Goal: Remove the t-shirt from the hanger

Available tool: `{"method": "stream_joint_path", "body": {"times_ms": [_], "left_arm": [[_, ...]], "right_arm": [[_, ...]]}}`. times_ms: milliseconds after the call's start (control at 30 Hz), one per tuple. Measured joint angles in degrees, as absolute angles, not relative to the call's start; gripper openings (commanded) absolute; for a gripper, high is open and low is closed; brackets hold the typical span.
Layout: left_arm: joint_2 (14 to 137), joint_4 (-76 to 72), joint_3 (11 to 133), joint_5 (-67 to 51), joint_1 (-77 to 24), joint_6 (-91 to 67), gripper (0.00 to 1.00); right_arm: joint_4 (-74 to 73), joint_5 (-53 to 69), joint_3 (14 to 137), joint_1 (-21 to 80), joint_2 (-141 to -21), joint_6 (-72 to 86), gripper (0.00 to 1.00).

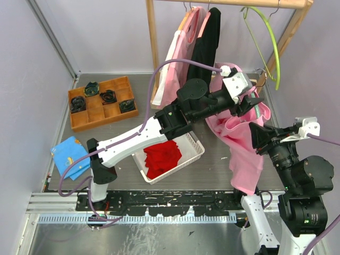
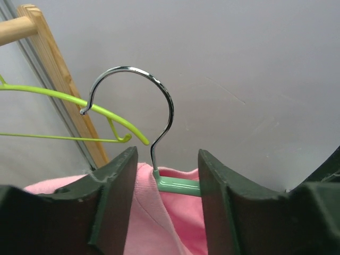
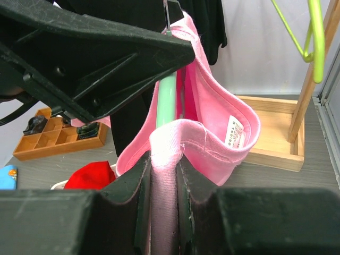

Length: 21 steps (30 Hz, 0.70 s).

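A pink t-shirt (image 1: 241,146) hangs on a mint-green hanger (image 2: 178,184) with a chrome hook (image 2: 159,90), held off the rail at the right of the table. My left gripper (image 1: 245,93) is at the hanger's top, its jaws open on either side of the hook's base and the pink collar (image 2: 146,212). The green bar touches the right finger (image 2: 223,212). My right gripper (image 1: 256,130) is shut on a fold of the t-shirt's fabric (image 3: 164,202) just below the hanger's arm (image 3: 169,101).
A wooden rack (image 1: 153,37) holds a pink garment (image 1: 180,58), a black garment (image 1: 208,48) and an empty lime hanger (image 1: 272,48). A white basket (image 1: 196,151) with red cloth, an orange tray (image 1: 74,125) and a blue cloth (image 1: 69,156) lie on the table.
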State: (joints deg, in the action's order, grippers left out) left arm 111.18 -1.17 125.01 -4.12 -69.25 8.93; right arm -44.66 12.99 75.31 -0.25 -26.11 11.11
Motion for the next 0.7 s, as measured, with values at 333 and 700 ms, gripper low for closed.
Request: {"method": "stream_joint_path", "body": {"times_ms": [333, 700], "left_arm": [[111.18, -1.10, 125.12, -3.79, -69.19, 8.93, 0.05], [111.15, -0.93, 125.12, -0.32, -69.23, 7.27, 0.00]], "right_arm": [[-44.75, 13.87, 75.31, -0.25, -25.98, 11.11, 0.01], [-45.08, 13.87, 75.31, -0.47, -25.91, 11.09, 0.47]]}}
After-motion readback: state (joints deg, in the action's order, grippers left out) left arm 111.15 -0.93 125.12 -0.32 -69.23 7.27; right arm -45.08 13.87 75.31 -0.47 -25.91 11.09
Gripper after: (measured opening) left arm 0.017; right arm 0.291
